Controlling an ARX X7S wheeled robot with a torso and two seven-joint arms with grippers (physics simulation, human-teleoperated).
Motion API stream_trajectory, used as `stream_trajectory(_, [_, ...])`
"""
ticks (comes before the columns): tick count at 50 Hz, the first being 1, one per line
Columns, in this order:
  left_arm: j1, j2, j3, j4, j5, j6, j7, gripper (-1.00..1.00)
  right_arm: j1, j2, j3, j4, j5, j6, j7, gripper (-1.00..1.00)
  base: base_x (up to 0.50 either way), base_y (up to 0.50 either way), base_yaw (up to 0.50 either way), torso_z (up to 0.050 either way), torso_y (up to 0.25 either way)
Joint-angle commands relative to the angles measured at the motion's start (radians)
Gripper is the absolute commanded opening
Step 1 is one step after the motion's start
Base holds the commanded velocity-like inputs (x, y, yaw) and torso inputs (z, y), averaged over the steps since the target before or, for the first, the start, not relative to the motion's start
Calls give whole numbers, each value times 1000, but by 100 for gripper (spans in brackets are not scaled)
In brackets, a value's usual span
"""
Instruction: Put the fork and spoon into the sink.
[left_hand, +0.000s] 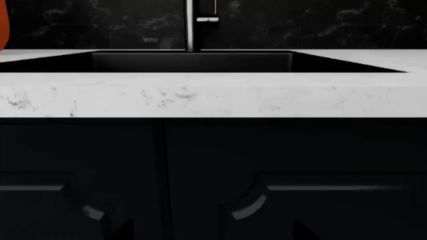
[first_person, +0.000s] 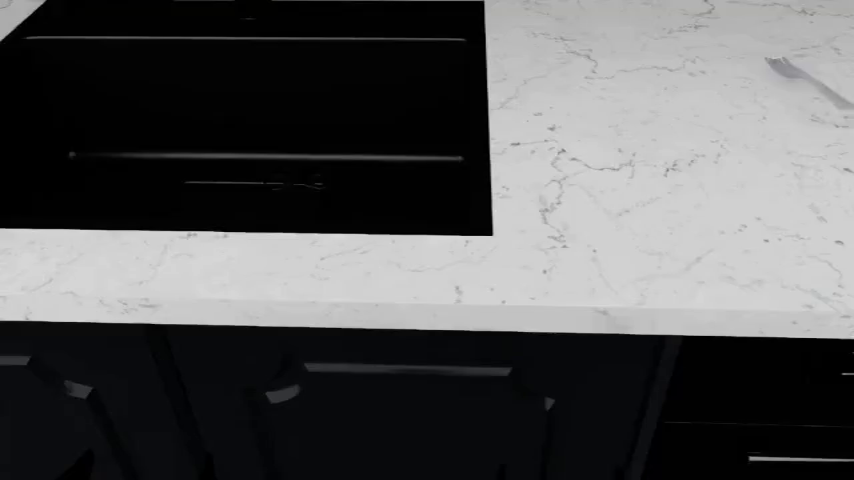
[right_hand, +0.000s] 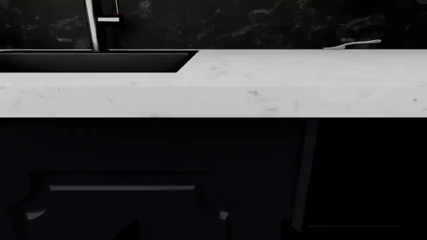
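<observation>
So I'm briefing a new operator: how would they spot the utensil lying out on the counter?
Start at the large black rectangular sink. Cross the white marble counter to its far right. The slim silvery metal fork lies there alone, the only object on that stretch.

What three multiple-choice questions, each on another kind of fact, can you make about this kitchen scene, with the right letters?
1. Where does the silvery utensil lie?
A. inside the sink
B. on the counter, to the right of the sink
C. on the floor

2. What colour is the counter?
A. white with grey veins
B. brown wood
C. plain green

3. In what state are the cabinet doors under the counter?
A. wide open
B. taken off
C. shut

Answers:
1 B: the silvery utensil rests on the counter, well apart from the black sink.
2 A: the stone is pale and veined.
3 C: the cabinet doors sit flush.
</observation>
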Motion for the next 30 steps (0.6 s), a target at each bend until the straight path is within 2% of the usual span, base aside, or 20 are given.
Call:
stream_trajectory(1, [-1,-13,14,-6,-13,5,-14,100,-1,12,-15,-1,12,0,15,100,0,0,0,0,0])
stream_trajectory(23, [3,-65,72,2,-57,1,-86,100,-7,64,-76,-16,62,-3,82,100,0,0,0,0,0])
stream_trajectory(30, [15,-79,81,69,-66,-31,-100,100,-21,77,-86,-79,69,22,98,100,0,0,0,0,0])
